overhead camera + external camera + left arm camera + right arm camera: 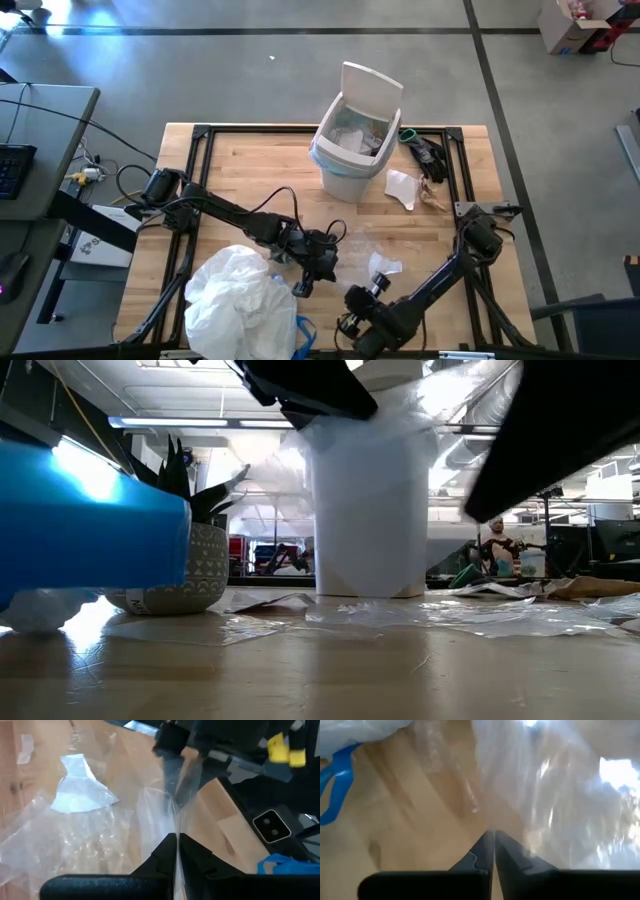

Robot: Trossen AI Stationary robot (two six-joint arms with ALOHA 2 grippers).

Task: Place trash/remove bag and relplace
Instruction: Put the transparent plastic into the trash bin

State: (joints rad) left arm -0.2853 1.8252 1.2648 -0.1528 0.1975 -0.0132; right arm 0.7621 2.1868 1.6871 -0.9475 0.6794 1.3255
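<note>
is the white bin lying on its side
No, the white bin stands upright at the far side of the table, with its lid tipped up and a liner bag showing inside it.

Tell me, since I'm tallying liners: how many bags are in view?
At least 3: a full white bag at the table's near-left edge, a bluish liner in the white bin, and a clear plastic bag in the left gripper. Others may be hidden.

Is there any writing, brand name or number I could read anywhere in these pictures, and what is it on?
No text can be read in any view.
White box beside the table's left edge: dark marks on it, too small to read.
Plant pot: only a patterned surface; dark marks near its base are too blurred to read.
White bin: no label shows.
Cardboard box on the floor: nothing legible.
</note>
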